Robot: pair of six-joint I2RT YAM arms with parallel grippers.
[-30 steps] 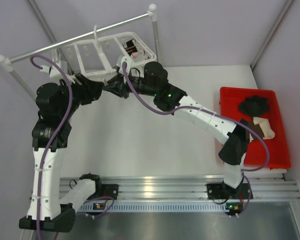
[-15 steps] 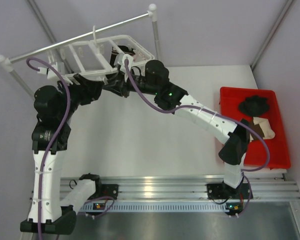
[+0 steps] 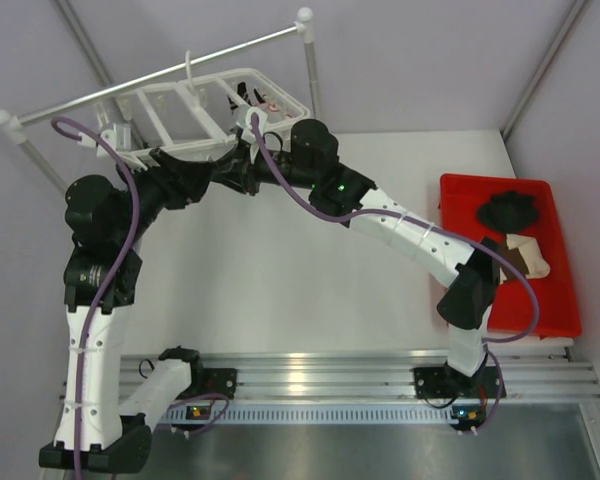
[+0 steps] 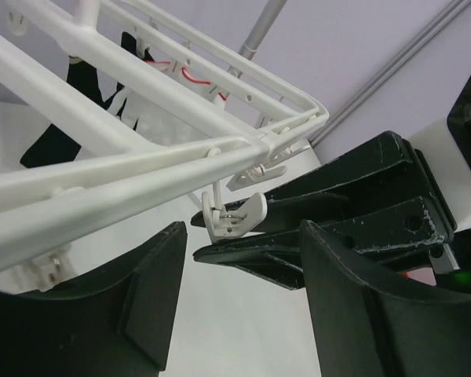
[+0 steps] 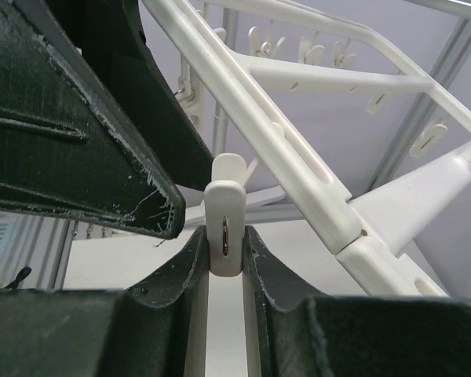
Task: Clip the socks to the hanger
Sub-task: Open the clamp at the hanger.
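The white hanger [image 3: 205, 100] hangs from the rail at the back left. My right gripper [image 5: 225, 255] is shut on one of its white clips [image 5: 225, 224], under the frame's near edge; it also shows in the top view [image 3: 234, 166]. My left gripper [image 4: 239, 283] is open and empty, its jaws standing either side of and below that clip [image 4: 235, 216], close to the right gripper's fingers [image 4: 322, 228]. It also shows in the top view [image 3: 200, 172]. The black sock [image 3: 510, 210] and the cream sock with brown patches [image 3: 527, 254] lie in the red tray [image 3: 565, 300].
A grey rail with white ball ends [image 3: 160, 65] carries the hanger. A dark piece of fabric [image 4: 74, 110] hangs from the frame's far side. The red tray stands at the table's right edge. Purple cables loop over both arms.
The hanger frame has stayed about where it was. Both grippers have stayed under it, and the left arm's elbow has shifted slightly left.
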